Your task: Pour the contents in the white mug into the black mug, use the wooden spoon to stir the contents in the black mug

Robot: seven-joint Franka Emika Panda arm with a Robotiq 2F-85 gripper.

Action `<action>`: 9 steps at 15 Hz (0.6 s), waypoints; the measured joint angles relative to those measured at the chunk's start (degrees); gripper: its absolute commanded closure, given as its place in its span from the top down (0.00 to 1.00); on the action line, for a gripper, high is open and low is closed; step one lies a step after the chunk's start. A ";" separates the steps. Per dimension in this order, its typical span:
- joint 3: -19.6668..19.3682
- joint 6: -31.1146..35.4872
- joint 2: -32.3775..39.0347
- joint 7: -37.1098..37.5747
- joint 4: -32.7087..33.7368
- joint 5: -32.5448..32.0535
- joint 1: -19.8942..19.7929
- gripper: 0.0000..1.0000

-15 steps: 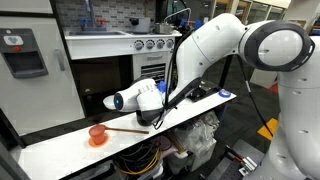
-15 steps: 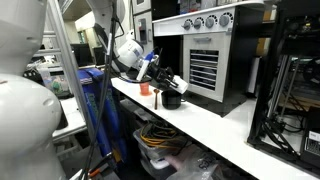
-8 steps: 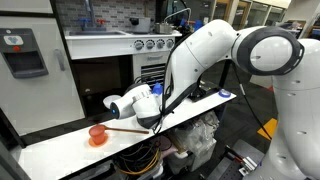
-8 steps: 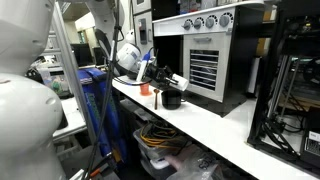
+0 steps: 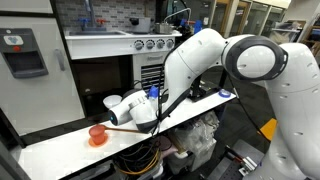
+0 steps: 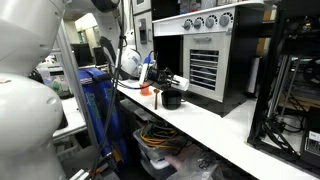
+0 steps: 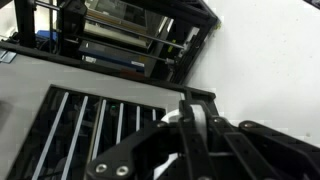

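— Where does the end effector sit in an exterior view?

— The end effector [image 5: 147, 116] hangs low over the white desk [image 5: 60, 150], below the bent white arm [image 5: 200, 55]. The wooden spoon [image 5: 118, 127] lies flat on the desk. One of its ends is near an orange-red cup [image 5: 97, 133], which stands on a saucer [image 5: 97, 141]. I cannot make out either mug from here.

— So where is the black mug?

— In an exterior view the black mug [image 6: 172, 99] stands on the desk [image 6: 230, 125] in front of a white oven [image 6: 205, 65]. The end effector [image 6: 176, 83] is just above it, reaching in sideways. The orange-red cup [image 6: 144, 89] stands near the mug. What the end effector carries shows as a white rounded thing there.

— Does the wrist view settle it?

— Yes. The dark fingers [image 7: 140, 150] come in from the bottom edge. They are clamped on a white rounded thing between them, the white mug [image 7: 192, 120]. Past it, a barred rack [image 7: 100, 125] takes up the lower left of the tilted picture.
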 measured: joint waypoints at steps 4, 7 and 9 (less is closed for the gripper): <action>0.27 -1.50 1.39 -0.10 1.03 -1.88 0.61 0.02; 0.64 -2.97 2.05 -0.47 1.29 -3.47 1.20 0.02; 0.92 -3.94 2.60 -1.14 1.42 -4.57 1.54 0.02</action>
